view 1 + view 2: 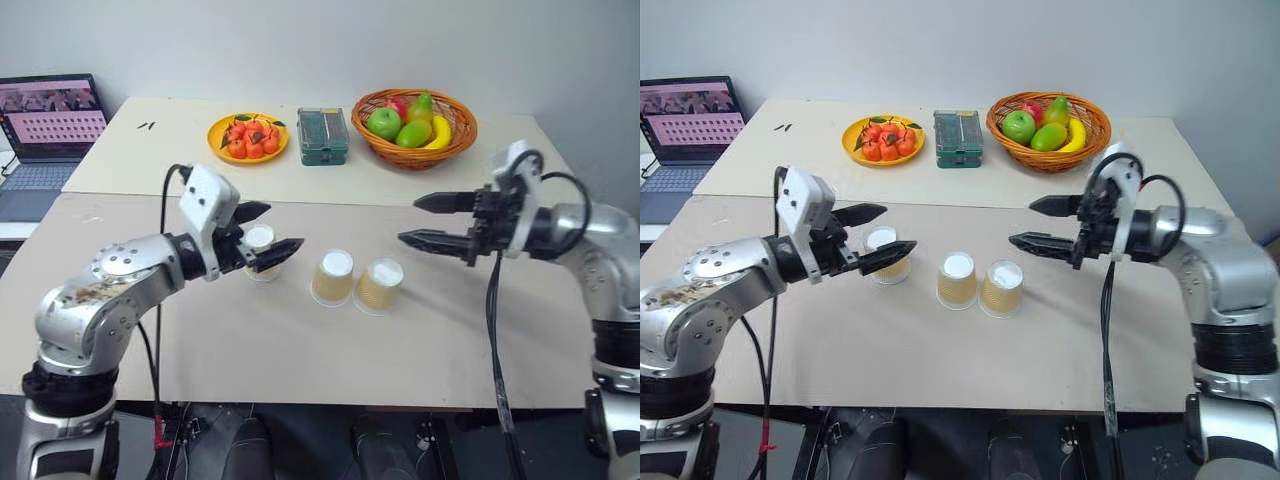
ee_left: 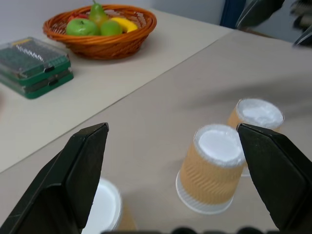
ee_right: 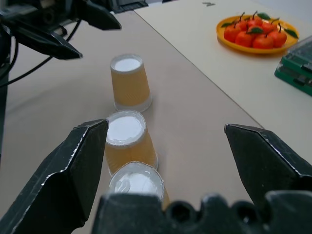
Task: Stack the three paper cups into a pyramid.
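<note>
Both claws, left claw (image 1: 262, 232) and right claw (image 1: 432, 220), gape empty; the left may topple the tan paper cup (image 1: 261, 249) left of the paired cups (image 1: 354, 280).

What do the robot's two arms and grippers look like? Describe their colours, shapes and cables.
Both arms have rounded silver-grey metal segments with black joints. The left arm's forearm casing has brownish scuff marks. A boxy white housing sits at each wrist. The left gripper and the right gripper each have two black, tapered, pointed fingers. Black cables loop from each wrist housing and hang down beside the arms.
</note>
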You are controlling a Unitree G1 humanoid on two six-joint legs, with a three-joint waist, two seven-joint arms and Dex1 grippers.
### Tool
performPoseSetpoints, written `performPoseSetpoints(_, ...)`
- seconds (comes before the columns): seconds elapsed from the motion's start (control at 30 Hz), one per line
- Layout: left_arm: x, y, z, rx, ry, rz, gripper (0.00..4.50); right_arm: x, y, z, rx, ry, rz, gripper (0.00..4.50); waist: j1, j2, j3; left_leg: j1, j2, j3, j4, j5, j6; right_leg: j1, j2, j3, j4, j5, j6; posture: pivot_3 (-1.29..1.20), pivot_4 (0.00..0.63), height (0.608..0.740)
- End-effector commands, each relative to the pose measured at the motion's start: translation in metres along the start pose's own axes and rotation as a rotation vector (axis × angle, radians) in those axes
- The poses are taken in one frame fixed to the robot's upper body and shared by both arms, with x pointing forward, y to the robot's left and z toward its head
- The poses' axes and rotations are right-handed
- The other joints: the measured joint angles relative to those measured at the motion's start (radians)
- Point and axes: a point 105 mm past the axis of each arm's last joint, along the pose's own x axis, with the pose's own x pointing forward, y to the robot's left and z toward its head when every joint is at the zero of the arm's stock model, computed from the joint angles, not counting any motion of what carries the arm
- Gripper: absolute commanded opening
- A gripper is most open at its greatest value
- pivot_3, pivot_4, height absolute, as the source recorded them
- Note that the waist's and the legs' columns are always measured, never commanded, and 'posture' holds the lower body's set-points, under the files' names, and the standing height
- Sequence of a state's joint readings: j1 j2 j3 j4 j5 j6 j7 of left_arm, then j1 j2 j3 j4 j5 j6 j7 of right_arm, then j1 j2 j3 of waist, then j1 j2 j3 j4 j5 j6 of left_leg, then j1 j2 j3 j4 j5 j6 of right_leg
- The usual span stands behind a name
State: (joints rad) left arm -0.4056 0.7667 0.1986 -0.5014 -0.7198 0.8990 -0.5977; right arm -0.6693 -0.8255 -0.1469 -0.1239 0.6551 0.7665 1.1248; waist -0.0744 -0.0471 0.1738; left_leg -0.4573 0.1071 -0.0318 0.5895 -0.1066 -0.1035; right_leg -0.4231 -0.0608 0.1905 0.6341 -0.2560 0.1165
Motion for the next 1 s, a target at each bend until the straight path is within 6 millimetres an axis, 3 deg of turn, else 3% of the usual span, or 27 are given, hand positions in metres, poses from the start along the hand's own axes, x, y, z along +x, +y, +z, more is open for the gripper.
performPoseSetpoints(0.03, -0.030, 0.016, 0.013, 0.042, -0.015, 0.083, 4.50, -0.012, 0.002, 0.027, -0.043, -0.062, 0.026, 4.45, 0.001, 0.000, 0.000, 0.000, 0.000, 0.000, 0.000, 0.000, 0.000, 0.000, 0.000, 0.000, 0.000, 0.000, 0.000, 0.00, 0.150, 0.740)
performPoseSetpoints(0.23, -0.044, 0.022, -0.002, 0.028, 0.017, 0.161, 4.50, -0.012, -0.004, 0.021, -0.044, 0.001, 0.053, 4.45, 0.010, 0.000, 0.000, 0.000, 0.000, 0.000, 0.001, 0.000, 0.000, 0.002, 0.000, 0.000, -0.001, -0.006, -0.002, 0.00, 0.150, 0.740)
performPoseSetpoints(0.33, -0.044, 0.022, -0.022, 0.062, 0.060, 0.233, 4.50, -0.014, -0.006, 0.007, -0.030, 0.092, 0.059, 4.45, 0.011, 0.000, 0.000, 0.000, 0.000, 0.000, 0.001, 0.000, 0.000, 0.001, -0.001, -0.001, -0.001, -0.006, -0.003, 0.00, 0.150, 0.740)
performPoseSetpoints(0.47, -0.044, 0.018, -0.043, -0.028, -0.010, 0.299, 4.50, -0.032, -0.006, -0.016, -0.032, 0.252, 0.047, 4.45, 0.015, 0.001, 0.001, 0.000, 0.000, 0.000, -0.001, 0.000, 0.000, 0.000, -0.001, -0.001, -0.001, -0.004, -0.008, 0.00, 0.150, 0.740)
performPoseSetpoints(0.7, -0.033, 0.022, -0.069, -0.110, -0.059, 0.370, 4.50, -0.046, -0.001, -0.014, -0.021, 0.267, 0.027, 4.45, 0.018, 0.002, 0.000, 0.001, 0.000, 0.000, 0.002, 0.000, 0.000, 0.001, -0.001, -0.002, -0.001, -0.005, -0.005, 0.00, 0.150, 0.740)
performPoseSetpoints(1.0, -0.003, 0.022, -0.074, -0.112, -0.129, 0.346, 4.50, -0.047, 0.001, -0.007, -0.038, 0.257, -0.012, 4.45, 0.028, 0.002, 0.000, 0.001, 0.000, 0.000, 0.002, 0.000, 0.000, 0.001, -0.001, -0.002, 0.000, -0.005, -0.005, 0.00, 0.150, 0.740)
